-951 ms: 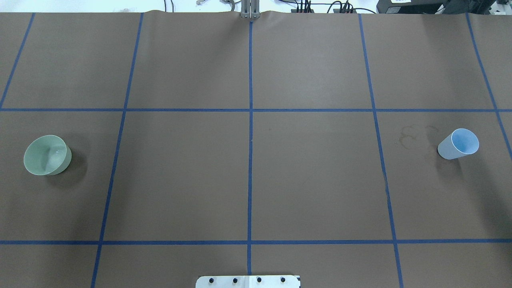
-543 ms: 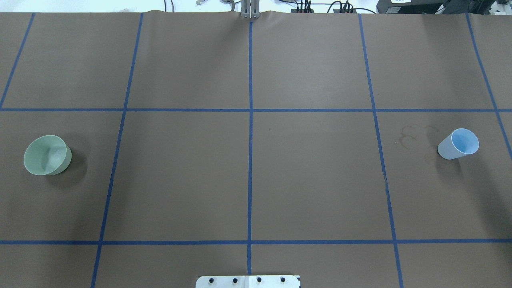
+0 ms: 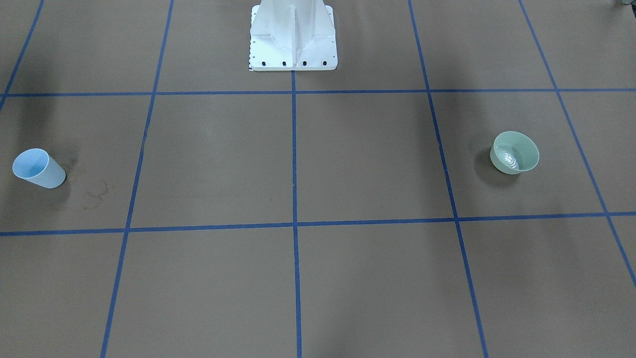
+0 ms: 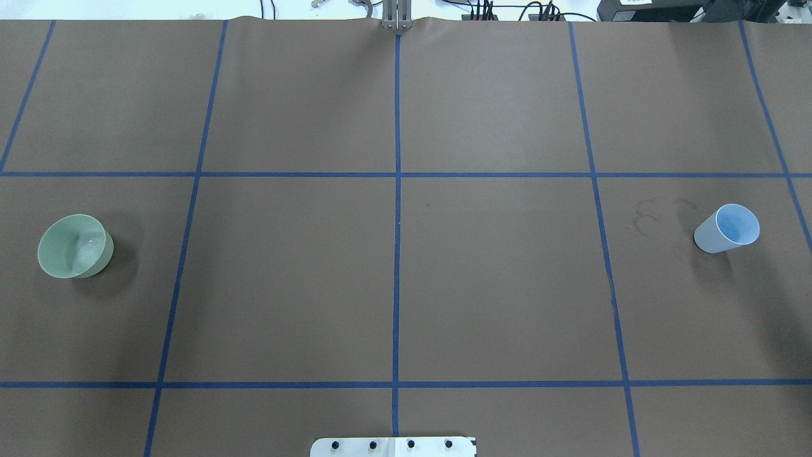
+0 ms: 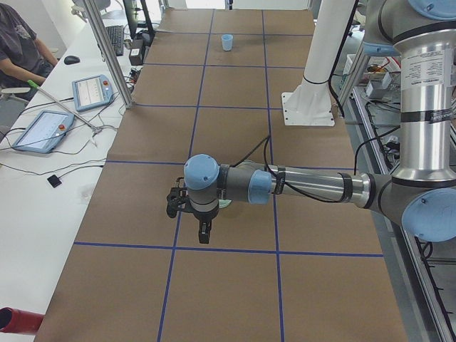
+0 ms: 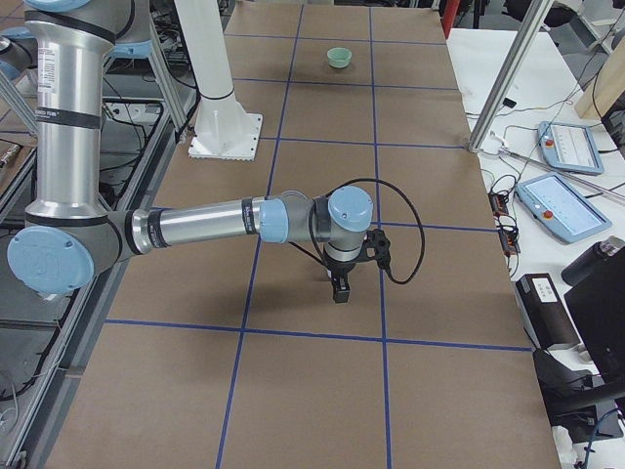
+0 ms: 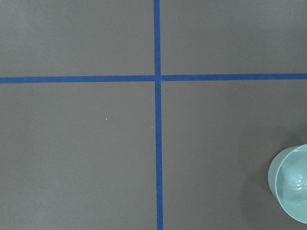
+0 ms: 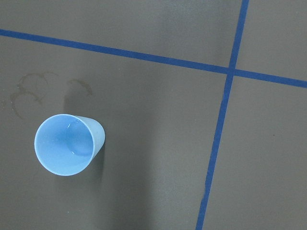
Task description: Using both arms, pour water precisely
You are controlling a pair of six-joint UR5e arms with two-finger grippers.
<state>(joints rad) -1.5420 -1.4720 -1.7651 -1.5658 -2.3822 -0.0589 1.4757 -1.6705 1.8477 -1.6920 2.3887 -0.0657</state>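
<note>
No words, numbers or signs can be read anywhere in these pictures. The near screen (image 5: 39,130) and the far screen (image 5: 91,91) on the white tabletop (image 5: 43,189) at the side show some marks, but they are too small to make out.
</note>
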